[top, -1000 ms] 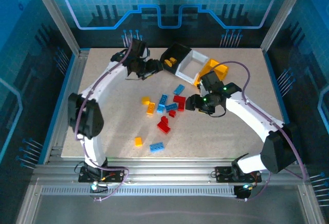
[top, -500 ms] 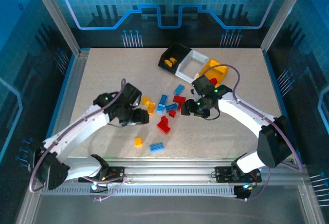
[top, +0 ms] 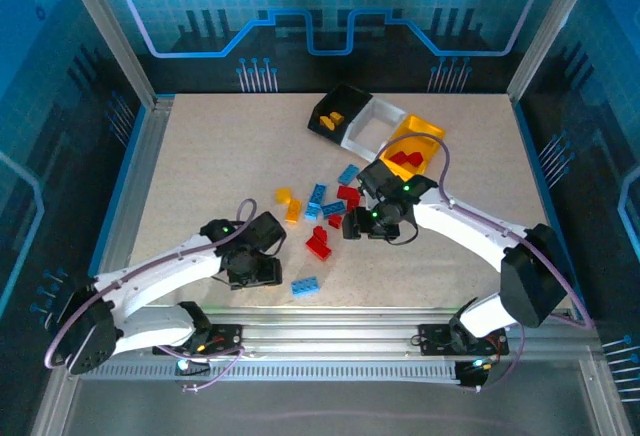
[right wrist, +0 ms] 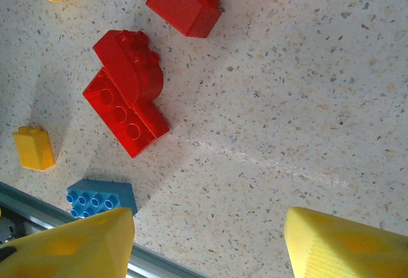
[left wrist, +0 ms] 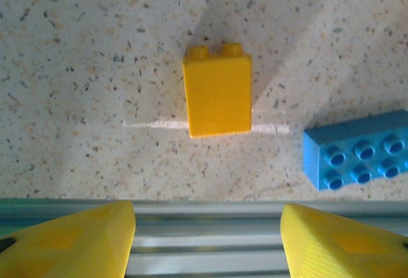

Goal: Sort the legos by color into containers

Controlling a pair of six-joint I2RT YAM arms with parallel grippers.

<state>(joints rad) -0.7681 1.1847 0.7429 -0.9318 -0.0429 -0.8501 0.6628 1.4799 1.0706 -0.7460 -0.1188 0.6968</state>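
Your left gripper (left wrist: 207,238), jaws apart and empty, hovers over the yellow brick (left wrist: 217,90) by the front rail (left wrist: 204,213). Come down skewed and you may clip the blue brick (left wrist: 360,149) just beside it. Your right gripper (right wrist: 209,240), likewise spread and empty, overlooks the red bricks (right wrist: 126,102).

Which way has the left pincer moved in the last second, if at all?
Yes: the left pincer went from beside the black bin toward the table's near edge, now over a yellow brick.
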